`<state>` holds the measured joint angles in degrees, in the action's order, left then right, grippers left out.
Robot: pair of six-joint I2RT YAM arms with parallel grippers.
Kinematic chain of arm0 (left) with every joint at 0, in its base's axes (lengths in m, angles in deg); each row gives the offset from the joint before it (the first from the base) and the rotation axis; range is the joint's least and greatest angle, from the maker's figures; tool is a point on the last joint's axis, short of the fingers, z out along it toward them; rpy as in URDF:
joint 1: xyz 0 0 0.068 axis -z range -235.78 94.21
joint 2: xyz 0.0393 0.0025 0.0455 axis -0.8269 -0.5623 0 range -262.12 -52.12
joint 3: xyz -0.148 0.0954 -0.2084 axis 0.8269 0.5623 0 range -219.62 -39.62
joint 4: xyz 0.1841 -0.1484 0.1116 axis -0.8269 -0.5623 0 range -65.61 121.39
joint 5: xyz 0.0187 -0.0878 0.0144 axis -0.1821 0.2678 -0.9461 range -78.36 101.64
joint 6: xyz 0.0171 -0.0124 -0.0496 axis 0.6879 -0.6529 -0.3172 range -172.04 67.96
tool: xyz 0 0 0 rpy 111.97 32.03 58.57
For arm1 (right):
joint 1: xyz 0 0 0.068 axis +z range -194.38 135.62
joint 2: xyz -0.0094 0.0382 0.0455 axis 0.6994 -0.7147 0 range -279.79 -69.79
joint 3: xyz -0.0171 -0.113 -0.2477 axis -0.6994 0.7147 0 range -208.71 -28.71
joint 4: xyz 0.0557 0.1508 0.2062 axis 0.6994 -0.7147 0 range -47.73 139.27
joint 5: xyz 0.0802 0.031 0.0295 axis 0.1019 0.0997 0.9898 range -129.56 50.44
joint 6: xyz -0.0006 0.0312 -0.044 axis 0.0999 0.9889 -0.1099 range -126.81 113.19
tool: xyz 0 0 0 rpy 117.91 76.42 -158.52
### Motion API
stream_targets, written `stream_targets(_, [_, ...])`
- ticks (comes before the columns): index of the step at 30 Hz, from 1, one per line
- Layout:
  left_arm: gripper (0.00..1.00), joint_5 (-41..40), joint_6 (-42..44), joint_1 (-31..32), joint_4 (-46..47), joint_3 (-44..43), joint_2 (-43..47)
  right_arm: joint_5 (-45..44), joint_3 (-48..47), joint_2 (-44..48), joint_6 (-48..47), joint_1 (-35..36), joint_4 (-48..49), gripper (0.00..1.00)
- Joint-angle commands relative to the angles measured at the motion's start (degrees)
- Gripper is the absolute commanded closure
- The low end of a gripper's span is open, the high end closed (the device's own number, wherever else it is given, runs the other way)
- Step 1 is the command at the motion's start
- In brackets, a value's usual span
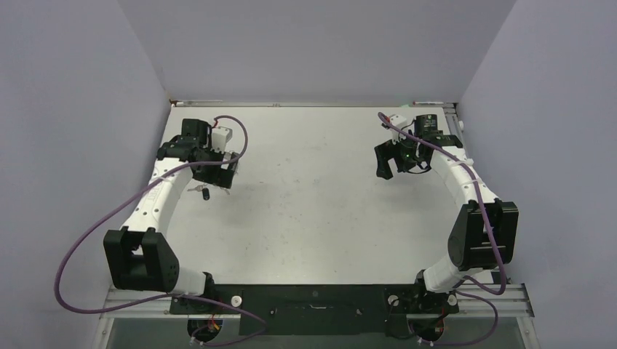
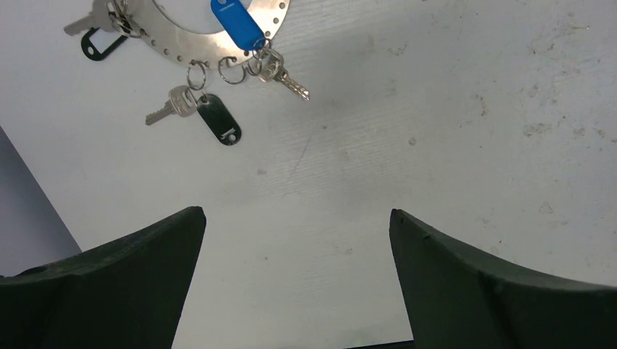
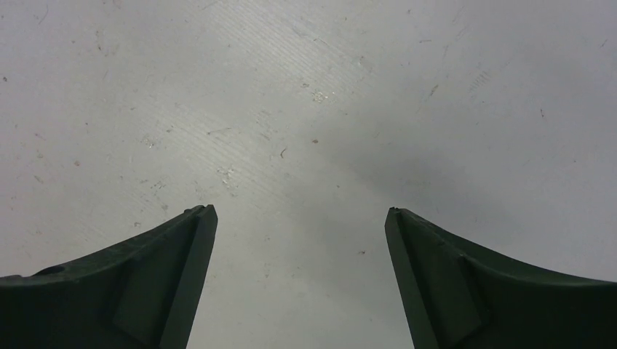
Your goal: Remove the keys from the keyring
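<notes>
The keyring (image 2: 190, 45), a flat grey metal ring with small holes along its rim, lies on the table at the top edge of the left wrist view, partly cut off. Several keys hang from it on small split rings: one with a blue tag (image 2: 236, 23), one with a black tag (image 2: 220, 120), a bare silver key (image 2: 289, 80), and one more with a black loop tag (image 2: 102, 43). My left gripper (image 2: 296, 212) is open above bare table, short of the ring. From above, my left gripper (image 1: 220, 174) covers most of the ring and only a few keys (image 1: 200, 190) show. My right gripper (image 1: 389, 166) is open and empty at the far right.
The white table (image 1: 313, 211) is scuffed, with grey walls on three sides. The right wrist view shows only my right gripper (image 3: 300, 210) over table surface. Purple cables loop off both arms.
</notes>
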<state>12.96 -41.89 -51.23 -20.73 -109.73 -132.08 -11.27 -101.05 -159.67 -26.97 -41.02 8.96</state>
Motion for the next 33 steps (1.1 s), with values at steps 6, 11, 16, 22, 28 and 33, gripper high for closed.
stream_targets(6, [0.0, 4.88, 10.33, -1.22, 6.73, -11.98, -12.28, 2.89, -2.57, 2.07, -2.32, -0.28, -2.3, 0.1])
stream_targets(11, [0.15, 15.36, 30.67, -1.71, 4.8, -15.42, -17.51, 4.71, -2.91, 1.99, -4.24, -0.28, -4.97, 0.1])
stream_targets(16, [0.18, 24.45, 61.56, -2.99, -0.47, -16.18, -21.09, 5.3, -3.9, 1.33, -5.49, -0.28, -7.01, 0.1])
stream_targets(22, [0.32, 23.26, 81.49, -3.57, -15.12, -28.85, -33.68, 4.28, -5.42, 0.27, -6.81, -0.32, -9.9, 0.1])
stream_targets(28, [0.48, 21.24, 90.76, -3.64, -19.34, -37.02, -41.71, 2.98, -6.49, 0.18, -8.15, -0.39, -12.29, 0.1])
stream_targets(33, [0.58, 18.59, 93.72, -3.14, -21.39, -41.78, -46.7, 2.53, -6.57, 0.22, -8.38, -0.54, -12.42, 0.1])
